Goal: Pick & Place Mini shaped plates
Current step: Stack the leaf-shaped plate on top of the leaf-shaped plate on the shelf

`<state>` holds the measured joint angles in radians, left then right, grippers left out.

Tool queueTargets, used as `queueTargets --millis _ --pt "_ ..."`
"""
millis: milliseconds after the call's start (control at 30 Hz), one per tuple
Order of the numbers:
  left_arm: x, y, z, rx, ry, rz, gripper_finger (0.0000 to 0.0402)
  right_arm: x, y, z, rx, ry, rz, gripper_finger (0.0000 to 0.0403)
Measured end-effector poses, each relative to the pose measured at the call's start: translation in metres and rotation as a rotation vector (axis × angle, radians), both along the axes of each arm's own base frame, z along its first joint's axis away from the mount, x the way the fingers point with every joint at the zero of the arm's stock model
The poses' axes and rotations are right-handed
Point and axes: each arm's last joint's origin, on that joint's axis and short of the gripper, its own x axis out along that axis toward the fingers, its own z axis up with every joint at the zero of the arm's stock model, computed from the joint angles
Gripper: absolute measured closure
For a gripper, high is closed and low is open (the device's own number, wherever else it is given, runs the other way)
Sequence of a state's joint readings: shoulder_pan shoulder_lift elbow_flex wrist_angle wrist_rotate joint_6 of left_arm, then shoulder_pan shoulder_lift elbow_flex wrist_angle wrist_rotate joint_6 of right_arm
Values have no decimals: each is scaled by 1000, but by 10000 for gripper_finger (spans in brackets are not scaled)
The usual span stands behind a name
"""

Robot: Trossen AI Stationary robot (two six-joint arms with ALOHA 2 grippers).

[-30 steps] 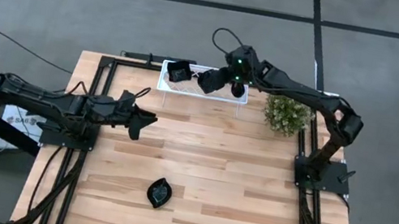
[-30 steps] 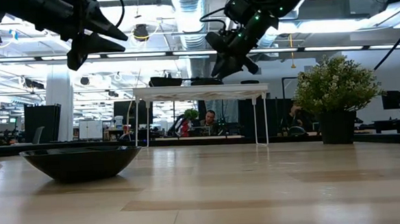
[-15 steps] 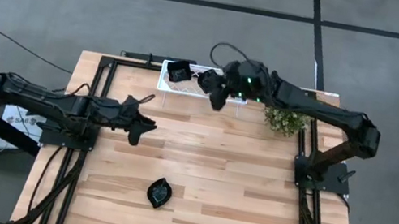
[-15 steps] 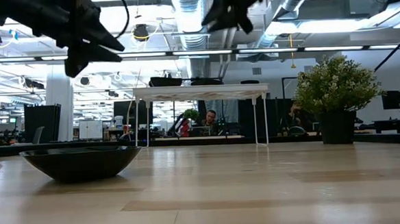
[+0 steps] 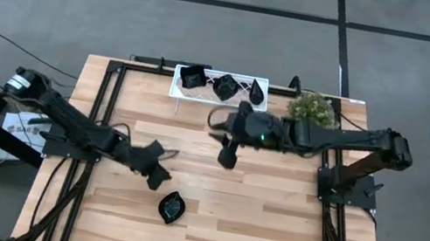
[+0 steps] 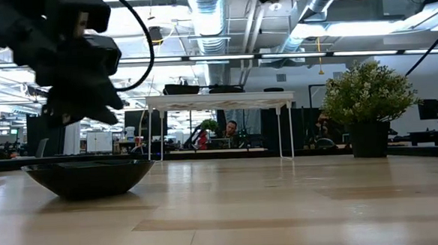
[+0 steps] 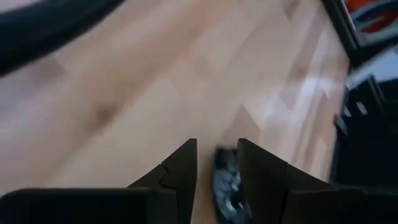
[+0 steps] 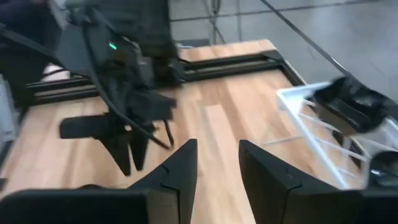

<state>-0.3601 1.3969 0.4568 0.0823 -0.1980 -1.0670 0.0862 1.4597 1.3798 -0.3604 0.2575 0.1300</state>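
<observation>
One glossy black dish (image 5: pixel 171 208) — leaf-shaped

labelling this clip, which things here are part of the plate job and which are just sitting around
Part of the job:
- leaf plate on the table
- three plates on the white tray: square plate, second plate, teardrop plate
- left gripper, near the leaf plate
- right gripper, mid-table

Just lying about:
- potted plant
</observation>
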Motion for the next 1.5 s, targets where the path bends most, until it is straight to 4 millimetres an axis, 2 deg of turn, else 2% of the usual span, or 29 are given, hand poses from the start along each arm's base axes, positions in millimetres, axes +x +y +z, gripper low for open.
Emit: queueTargets --millis 133,267,567,800,1033,1367,1500 --pt "-4 -16 -7 -28 20 -21 286 -4 30 1 15 -23 -27 289" --pt "-8 -25 -4 -3 -11 -35 282 -4 53 -5 54 -43 -75 289" --pt "-15 -39 -6 35 -10 -134 235 0 92 -38 181 -22 -215 289" --pt "-13 -41 -24 35 63 -128 212 12 116 -67 274 12 -249 289" --pt "-8 -45 -39 8 69 -129 211 14 130 -80 325 29 -260 289" --pt "-3 -50 -50 -54 69 -167 211 15 130 -82 320 22 -283 289" --pt "-4 -51 -56 -79 102 -146 227 15 130 -82 320 23 -282 289"
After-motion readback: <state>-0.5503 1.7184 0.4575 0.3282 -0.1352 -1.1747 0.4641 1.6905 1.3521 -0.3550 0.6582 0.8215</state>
